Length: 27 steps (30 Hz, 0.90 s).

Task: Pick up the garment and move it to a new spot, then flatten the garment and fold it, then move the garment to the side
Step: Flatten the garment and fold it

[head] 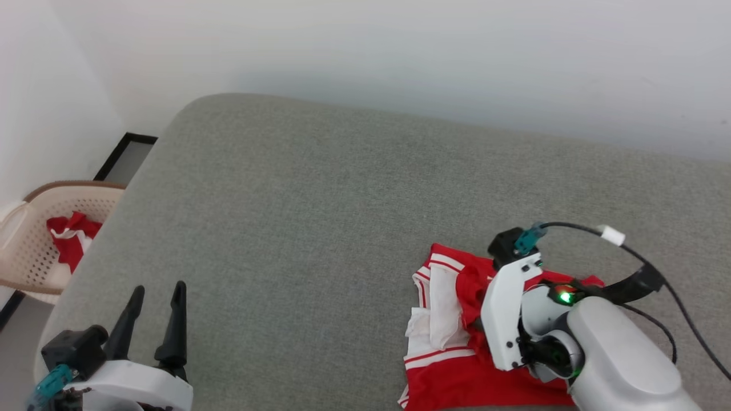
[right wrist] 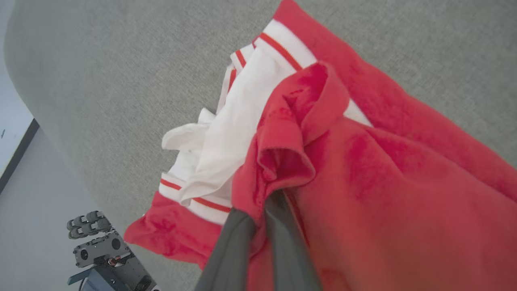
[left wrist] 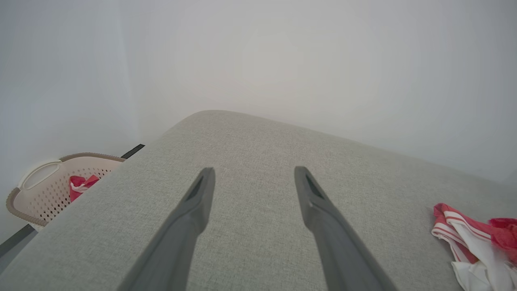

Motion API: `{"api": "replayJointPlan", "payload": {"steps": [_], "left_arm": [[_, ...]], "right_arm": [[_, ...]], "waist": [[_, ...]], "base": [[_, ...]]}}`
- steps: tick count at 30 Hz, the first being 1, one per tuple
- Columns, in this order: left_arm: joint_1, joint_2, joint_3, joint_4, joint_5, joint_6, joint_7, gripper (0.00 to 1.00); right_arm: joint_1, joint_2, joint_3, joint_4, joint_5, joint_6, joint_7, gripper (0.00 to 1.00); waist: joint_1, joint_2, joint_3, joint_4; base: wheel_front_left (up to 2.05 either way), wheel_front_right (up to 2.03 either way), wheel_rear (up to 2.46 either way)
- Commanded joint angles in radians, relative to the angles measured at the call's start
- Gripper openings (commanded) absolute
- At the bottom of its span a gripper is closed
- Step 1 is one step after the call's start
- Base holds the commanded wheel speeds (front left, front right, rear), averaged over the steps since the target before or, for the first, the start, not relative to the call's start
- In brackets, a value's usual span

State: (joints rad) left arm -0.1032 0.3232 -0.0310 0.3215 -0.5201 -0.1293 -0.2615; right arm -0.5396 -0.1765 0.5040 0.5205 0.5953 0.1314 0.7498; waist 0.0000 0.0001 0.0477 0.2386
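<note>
The garment (head: 442,365), bright red with white sleeves and red-striped trim, lies crumpled on the grey cushion (head: 314,228) at the lower right of the head view. In the right wrist view my right gripper (right wrist: 266,204) is shut on a raised red fold of the garment (right wrist: 404,182), its fingers close together with cloth pinched between them. In the head view the white right wrist (head: 505,311) stands over the garment and hides the fingers. My left gripper (head: 160,291) is open over bare cushion at the lower left, well apart from the garment (left wrist: 464,238). Nothing sits between its spread fingers (left wrist: 202,202).
A beige lattice basket (head: 34,228) with a small red-and-white cloth bundle (head: 71,240) stands on the floor off the cushion's left edge. A white wall runs behind the cushion. A black cable (head: 657,268) loops off my right wrist. My wheeled base (right wrist: 105,254) shows below the cushion's edge.
</note>
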Motion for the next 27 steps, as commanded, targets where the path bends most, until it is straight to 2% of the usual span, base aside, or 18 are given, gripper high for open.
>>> {"api": "replayJointPlan", "payload": {"steps": [1,7,8,9,10,11,12,20,27], "left_arm": [[-0.012,0.002,-0.004,0.007,-0.007,-0.002,-0.003,1.0],[-0.02,0.003,-0.007,0.016,-0.016,-0.002,-0.003,1.0],[-0.02,0.004,-0.005,0.016,-0.016,-0.002,-0.003,1.0],[-0.019,0.005,-0.002,0.016,-0.017,-0.002,-0.003,1.0],[-0.018,0.005,0.001,0.017,-0.017,-0.002,-0.003,1.0],[-0.016,0.006,0.003,0.018,-0.016,-0.002,-0.003,1.0],[-0.014,0.007,0.006,0.019,-0.014,-0.002,-0.003,1.0],[0.004,0.011,0.027,0.021,0.0,-0.002,-0.003,1.0],[0.026,0.017,0.056,0.016,0.009,-0.002,-0.003,1.0]], "right_arm": [[-0.016,0.013,0.019,0.037,-0.011,-0.002,-0.021,0.0],[-0.06,0.042,0.087,0.156,-0.017,-0.002,-0.063,0.0],[-0.067,0.044,0.099,0.169,-0.013,-0.002,-0.068,0.04],[-0.075,0.044,0.11,0.18,-0.012,-0.002,-0.076,0.38],[-0.081,0.046,0.12,0.19,-0.009,-0.002,-0.08,0.49],[-0.089,0.047,0.131,0.196,-0.005,-0.002,-0.085,0.98],[-0.097,0.047,0.14,0.202,0.002,-0.002,-0.09,1.0],[-0.141,0.022,0.198,0.178,0.059,-0.002,-0.121,1.0],[-0.156,-0.046,0.217,0.095,0.111,-0.002,-0.189,1.0]], "waist": [[0.0,-0.0001,0.005,0.006],[0.0,-0.0001,0.009,0.006],[0.0,-0.0001,0.009,0.004],[0.0,-0.0001,0.009,0.002],[0.0,-0.0001,0.008,-0.001],[0.0,-0.0001,0.008,-0.003],[0.0,-0.0001,0.007,-0.006],[0.0,-0.0001,-0.001,-0.031],[0.0,-0.0001,-0.012,-0.071]], "base": [[0.0,0.0,0.0],[0.0,0.0,0.0],[0.0,0.0,0.0],[0.0,0.0,0.0],[0.0,0.0,0.0],[0.0,0.0,0.0],[0.0,0.0,0.0],[0.0,0.0,0.0],[0.0,0.0,0.0]]}}
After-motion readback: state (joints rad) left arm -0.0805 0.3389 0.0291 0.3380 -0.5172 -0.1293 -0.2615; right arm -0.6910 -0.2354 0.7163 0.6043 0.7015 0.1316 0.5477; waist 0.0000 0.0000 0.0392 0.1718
